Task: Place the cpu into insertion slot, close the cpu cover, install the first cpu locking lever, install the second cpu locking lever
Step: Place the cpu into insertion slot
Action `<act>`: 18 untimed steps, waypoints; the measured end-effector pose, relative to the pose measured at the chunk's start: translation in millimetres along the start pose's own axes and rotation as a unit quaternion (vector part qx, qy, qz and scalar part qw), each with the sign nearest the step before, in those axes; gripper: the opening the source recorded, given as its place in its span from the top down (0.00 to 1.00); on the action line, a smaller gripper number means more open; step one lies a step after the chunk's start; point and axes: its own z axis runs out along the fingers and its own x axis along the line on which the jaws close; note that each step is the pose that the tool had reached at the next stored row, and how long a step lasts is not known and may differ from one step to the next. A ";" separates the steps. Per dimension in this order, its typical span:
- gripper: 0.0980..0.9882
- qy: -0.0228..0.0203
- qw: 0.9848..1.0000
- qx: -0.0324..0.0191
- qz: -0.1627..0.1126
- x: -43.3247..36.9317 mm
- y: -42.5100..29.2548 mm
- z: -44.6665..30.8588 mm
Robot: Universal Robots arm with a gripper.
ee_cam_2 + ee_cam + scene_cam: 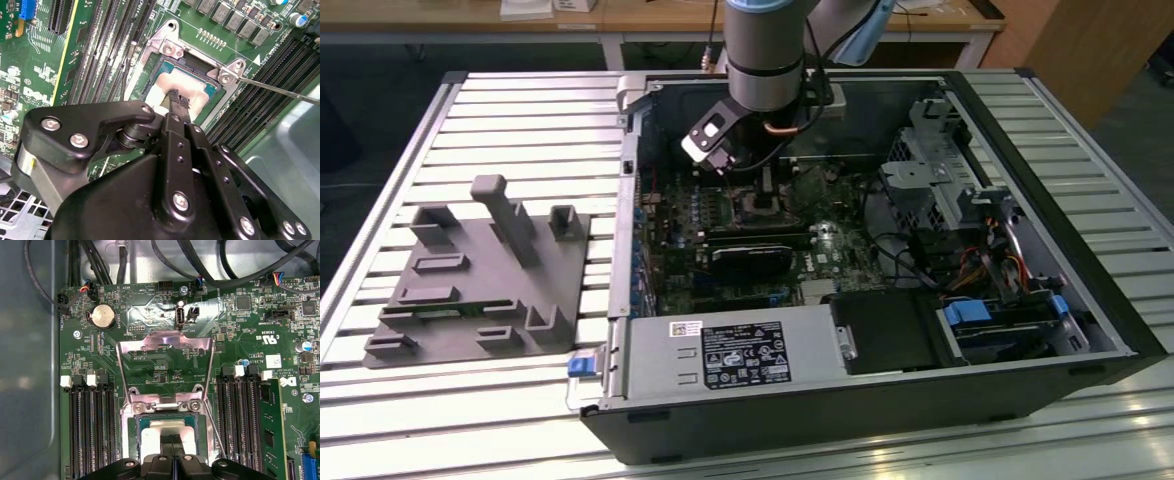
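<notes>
Gripper (177,101) over flat silver-topped square cpu (191,84).
Jaws closed, empty; an off-centre push could tilt it in the dark metal-rimmed insertion slot (172,64).

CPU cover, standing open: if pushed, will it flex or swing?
Probably swings as one piece: the cpu cover looks like metal plate hinged beside the insertion slot. Its thin windowed frame may twist if pushed off-centre.

Cpu (190,86) under the gripper (176,101): dull silver metal, matt. Cover (165,346) beyond the fingertips: bright bare metal, reflective. Board (240,330): green, semi-gloss. Gripper: matt black, with bright metal screws (180,201).
</notes>
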 end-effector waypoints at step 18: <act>0.99 0.000 1.000 0.000 0.000 0.6 2.5 -33.5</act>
